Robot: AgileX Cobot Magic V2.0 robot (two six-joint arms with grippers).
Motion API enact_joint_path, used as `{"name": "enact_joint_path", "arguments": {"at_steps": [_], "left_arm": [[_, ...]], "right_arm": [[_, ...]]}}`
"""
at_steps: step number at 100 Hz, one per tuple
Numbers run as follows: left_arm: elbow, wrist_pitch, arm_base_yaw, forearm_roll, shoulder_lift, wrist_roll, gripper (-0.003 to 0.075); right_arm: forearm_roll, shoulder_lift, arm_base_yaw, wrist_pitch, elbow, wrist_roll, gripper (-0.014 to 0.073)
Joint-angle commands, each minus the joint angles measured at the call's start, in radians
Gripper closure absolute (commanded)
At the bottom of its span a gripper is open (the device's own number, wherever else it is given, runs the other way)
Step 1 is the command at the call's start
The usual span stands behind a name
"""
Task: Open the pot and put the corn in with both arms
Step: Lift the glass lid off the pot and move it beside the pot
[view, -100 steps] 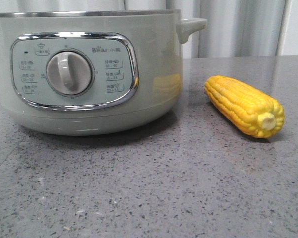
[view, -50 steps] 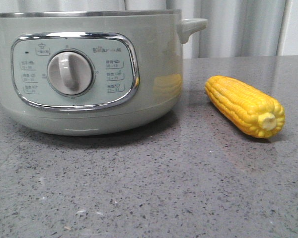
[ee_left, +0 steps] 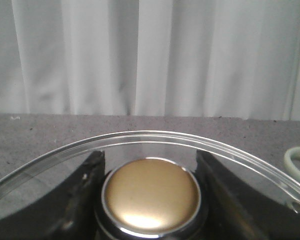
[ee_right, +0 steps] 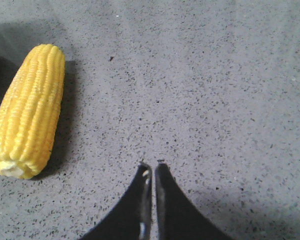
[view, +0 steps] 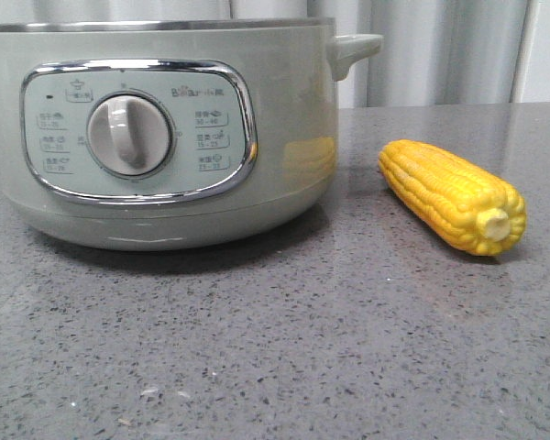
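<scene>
The pale grey-green pot (view: pixel 284 110) stands at the left of the table, its dial and chrome panel facing the front camera. Its glass lid (ee_left: pixel 140 137) shows in the left wrist view. My left gripper (ee_left: pixel 150 152) straddles the lid's gold knob (ee_left: pixel 151 192), with the black fingers (ee_left: pixel 87 190) pressed against both sides of it. The yellow corn (view: pixel 449 194) lies on the table to the right of the pot, its pale stub end toward the front. In the right wrist view the corn (ee_right: pixel 27 112) lies to one side of my right gripper (ee_right: pixel 152 165), which is shut, empty and just above the table.
The grey speckled tabletop (view: pixel 302 348) stretches in front of the pot and the corn. The pot's side handle (view: pixel 353 46) sticks out toward the corn. White curtains (ee_left: pixel 150 55) hang behind the table.
Almost nothing differs in the front view. The pot sits in the same place as before. The corn has not moved.
</scene>
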Motion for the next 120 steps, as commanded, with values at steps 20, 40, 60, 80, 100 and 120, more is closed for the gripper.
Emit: {"name": "enact_joint_path", "arguments": {"at_steps": [20,40,60,80,100,120], "left_arm": [[0.066,-0.330,-0.015,-0.026,0.064,-0.008,0.0660],[0.072,-0.386,-0.078,-0.015,0.203,-0.013,0.0660],[0.072,-0.479,-0.124,-0.015,0.337,-0.013,0.0660],[0.077,-0.555,-0.124,-0.015,0.443,-0.013,0.0660],[0.100,-0.627,-0.124,-0.015,0.514,-0.013,0.0660],[0.131,-0.684,-0.124,-0.015,0.558,-0.013,0.0660]], "right_arm": [[0.001,0.012,0.002,-0.063,-0.031,-0.004,0.0667],[0.001,0.012,0.002,-0.063,-0.031,-0.004,0.0667],[0.001,0.012,0.002,-0.063,-0.031,-0.004,0.0667],[0.001,0.012,0.002,-0.062,-0.031,-0.004,0.0667],[0.001,0.012,0.002,-0.052,-0.031,-0.004,0.0667],[0.001,0.012,0.002,-0.052,-0.031,-0.004,0.0667]]}}
